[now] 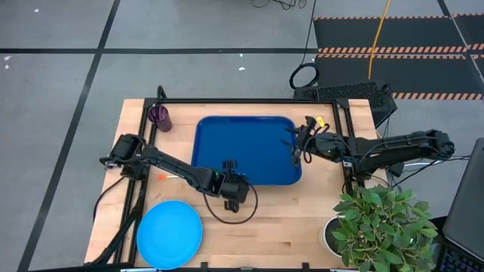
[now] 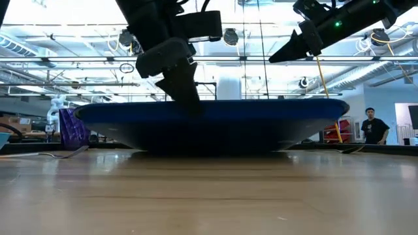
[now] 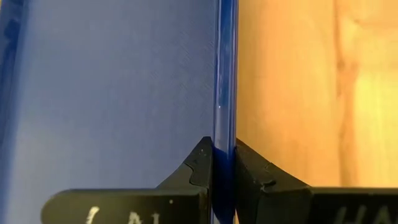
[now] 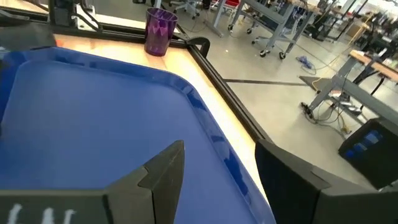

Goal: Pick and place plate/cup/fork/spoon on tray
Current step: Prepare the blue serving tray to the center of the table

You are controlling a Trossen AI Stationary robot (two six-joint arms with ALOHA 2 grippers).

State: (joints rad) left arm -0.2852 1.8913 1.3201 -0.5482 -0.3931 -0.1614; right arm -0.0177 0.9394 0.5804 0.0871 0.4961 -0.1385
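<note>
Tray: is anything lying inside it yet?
No. The tray shows only bare blue floor. The left gripper pinches its near rim; the right gripper hangs open over its right edge, hiding a small patch.

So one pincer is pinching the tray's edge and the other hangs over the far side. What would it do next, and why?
Probably pull the tray toward the near side with the left pincer, then let go. The left pincer is already shut on the near rim, so it alone holds the tray.
</note>
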